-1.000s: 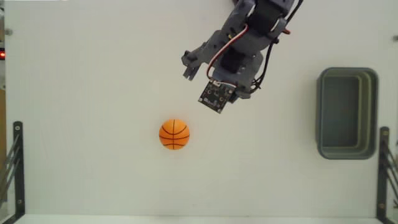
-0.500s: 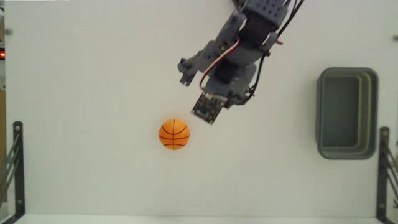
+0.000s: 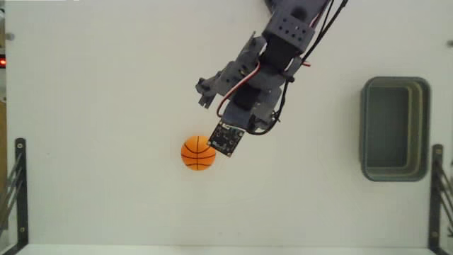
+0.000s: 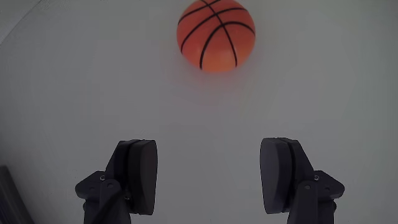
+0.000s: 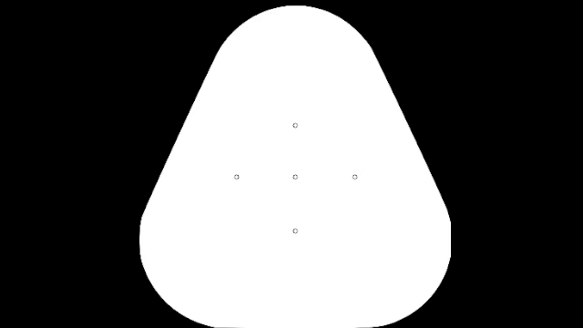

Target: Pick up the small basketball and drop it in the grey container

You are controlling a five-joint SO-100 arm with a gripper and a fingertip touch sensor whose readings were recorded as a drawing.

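Note:
The small basketball (image 3: pixel 196 154), orange with black seams, rests on the white table left of centre in the fixed view. In the wrist view the basketball (image 4: pixel 216 35) lies at the top, ahead of my gripper (image 4: pixel 209 150) and well clear of it. The gripper is open, its two dark pads (image 4: pixel 142 174) wide apart with only bare table between them. My arm (image 3: pixel 263 74) reaches down from the top edge, and its lowest part overlaps the ball's upper right edge in the fixed view. The grey container (image 3: pixel 365 127) stands empty at the far right.
Black metal brackets stand at the lower left (image 3: pixel 20 191) and lower right (image 3: pixel 437 195) edges of the white table (image 3: pixel 106 85). The right bracket is just below and beside the container.
The arm has swung down and to the left towards the ball. Its lowest part has gone from well above and right of the ball to its edge. The ball has not moved.

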